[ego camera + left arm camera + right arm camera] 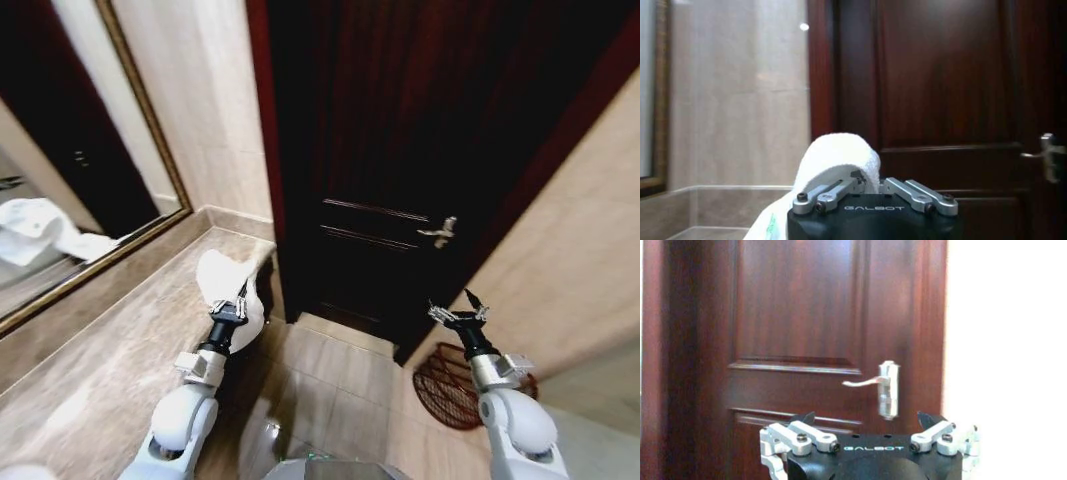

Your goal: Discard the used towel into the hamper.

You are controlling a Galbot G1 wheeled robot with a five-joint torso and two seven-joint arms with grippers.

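My left gripper (231, 300) is shut on the white towel (228, 280), holding it up at the right end of the stone counter (110, 350). The left wrist view has the towel (837, 160) draped over the gripper (870, 187), bulging above the fingers. The hamper (448, 385), a dark reddish-brown wire basket, stands on the floor at the lower right against the wall. My right gripper (458, 310) hangs open and empty just above the hamper, pointing at the door. In the right wrist view its fingertips (804, 418) stand spread apart before the door.
A dark wooden door (400, 170) with a silver lever handle (440, 232) fills the middle. A framed mirror (70, 170) hangs above the counter at the left. Tiled floor (330, 390) lies between the counter and the hamper. A beige wall (580, 260) runs at the right.
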